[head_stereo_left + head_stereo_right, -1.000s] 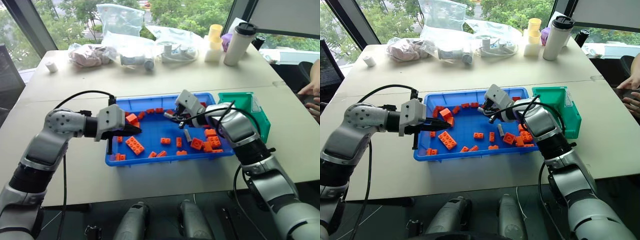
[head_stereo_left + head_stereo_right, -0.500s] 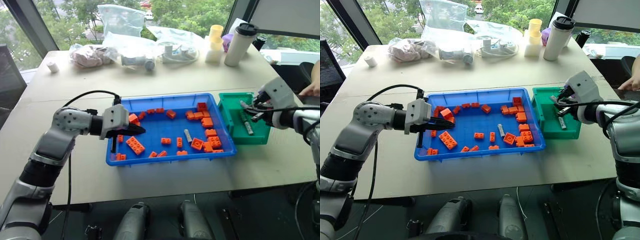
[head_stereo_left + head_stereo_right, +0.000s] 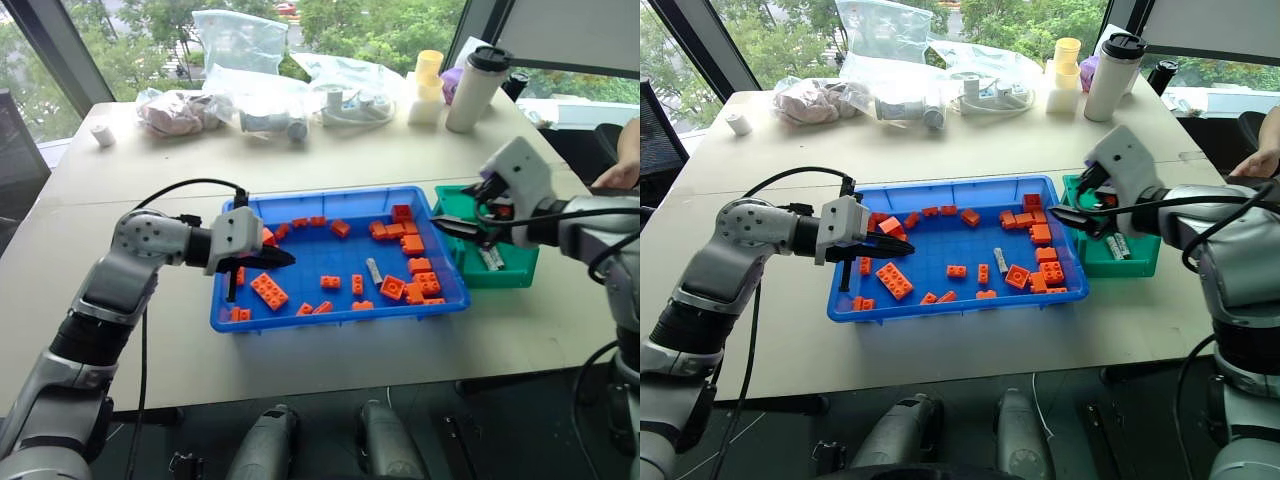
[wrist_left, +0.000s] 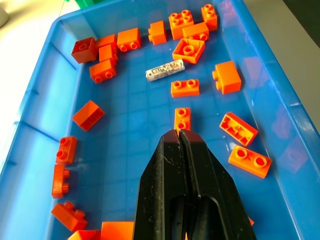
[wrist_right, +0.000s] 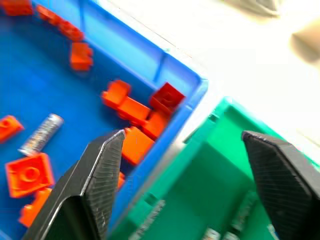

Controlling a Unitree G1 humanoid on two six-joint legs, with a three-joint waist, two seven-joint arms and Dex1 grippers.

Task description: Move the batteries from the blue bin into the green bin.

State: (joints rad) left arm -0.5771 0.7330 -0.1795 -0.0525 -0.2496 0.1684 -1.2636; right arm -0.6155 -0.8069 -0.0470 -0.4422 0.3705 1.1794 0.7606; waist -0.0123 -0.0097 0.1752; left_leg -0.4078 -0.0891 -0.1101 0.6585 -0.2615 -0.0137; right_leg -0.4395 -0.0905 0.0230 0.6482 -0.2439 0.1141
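With its right tool (image 3: 1077,208) spread wide and empty over the green bin (image 3: 1140,262), where batteries (image 3: 1116,244) lie, one battery (image 3: 1001,260) remains in the blue bin (image 3: 940,305) among orange bricks (image 3: 1018,276) that could snag a grab, while the left tool (image 4: 181,135) stays pinched together.

The 2 head views look forward and down from above the worktop (image 3: 330,150), sharing the blue bin (image 3: 225,318) and green bin (image 3: 1080,262). Each wrist view sits close, looking along its jaws into the blue bin.
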